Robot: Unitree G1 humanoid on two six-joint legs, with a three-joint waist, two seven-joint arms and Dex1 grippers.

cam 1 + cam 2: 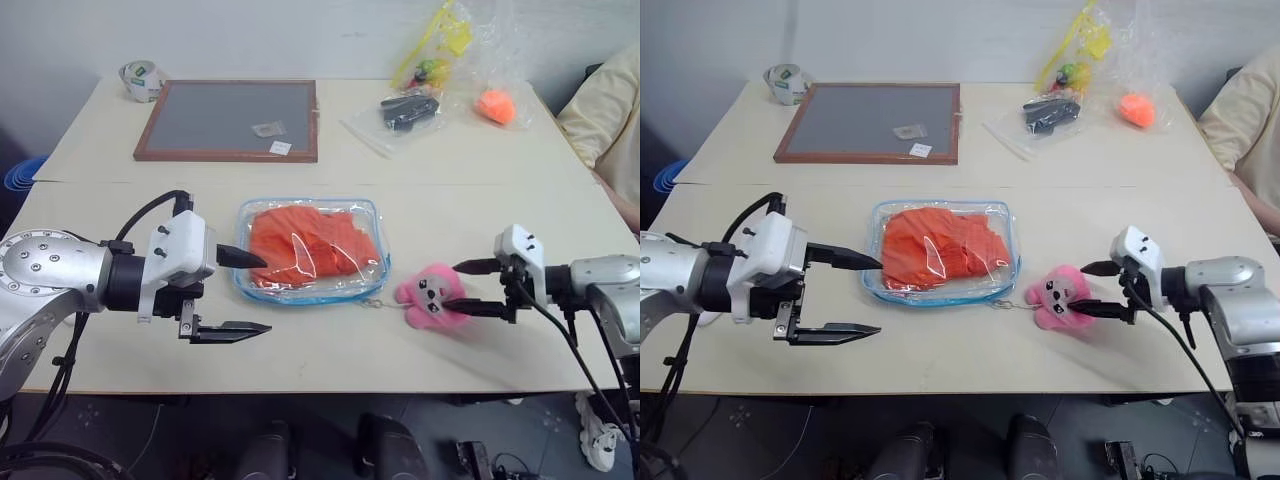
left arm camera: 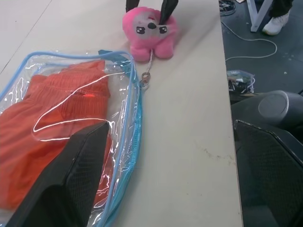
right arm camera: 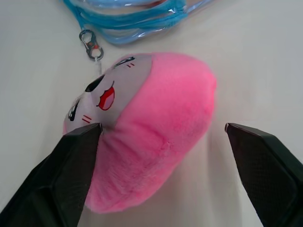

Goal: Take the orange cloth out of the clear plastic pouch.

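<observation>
Head view: the clear plastic pouch lies flat on the table, zipper edging closed round it, and the orange cloth is inside it, folded and filling most of the pouch. The left gripper sits just beside the pouch's left edge with its jaws spread wide and nothing between them; the upper finger reaches over the pouch's edge, the lower one hangs over bare table. On the pouch's right, the pink plush toy lies on the table, joined to the pouch by a short chain. The right gripper is at the toy, jaws apart, one finger on each side of it. Well behind the pouch lie a framed board, clear bags and a small orange ball.

Left wrist view: the left gripper's fingers stand wide apart, one over the pouch's corner, the cloth under the plastic below it.

Right wrist view: the plush toy lies between the right gripper's fingers; one finger touches it, the other stands clear of it
</observation>
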